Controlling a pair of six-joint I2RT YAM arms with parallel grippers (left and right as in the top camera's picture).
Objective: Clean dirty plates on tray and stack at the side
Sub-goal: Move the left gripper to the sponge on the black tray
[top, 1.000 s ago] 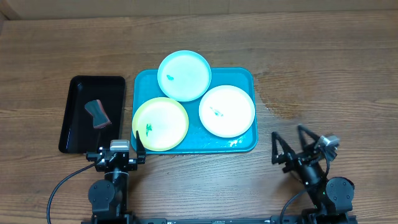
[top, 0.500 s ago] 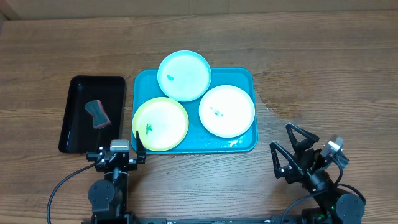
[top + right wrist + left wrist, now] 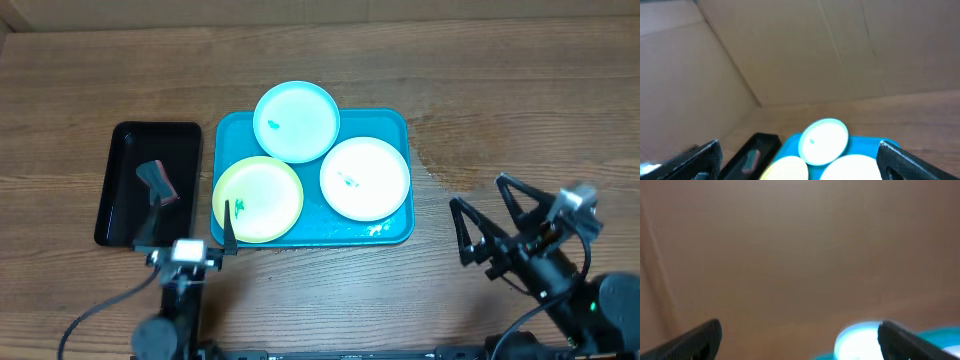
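Both arms have shifted in the last second. The right gripper [image 3: 476,191] has swung to its right and risen toward the overhead camera. The left gripper [image 3: 190,208] has lifted too, and its body is now partly cut off at the lower edge. Both pairs of jaws stand wide apart, holding nothing.

The blue tray [image 3: 392,126] lies ahead of the left jaws and to their right, and ahead-left of the right jaws. It carries the blue plate [image 3: 296,121], the yellow-green plate [image 3: 258,198] and the white plate [image 3: 365,178], each with a small green smudge. From overhead, the left gripper's right finger crosses the yellow-green plate's near rim; whether they touch cannot be told.

The left wrist view is badly blurred, showing only slivers of blue plate and tray between the fingertips. The right wrist view cuts off the two nearer plates.

A black tray [image 3: 112,180] ahead of the left jaws holds a small dark-and-red object [image 3: 157,183], too small to identify.
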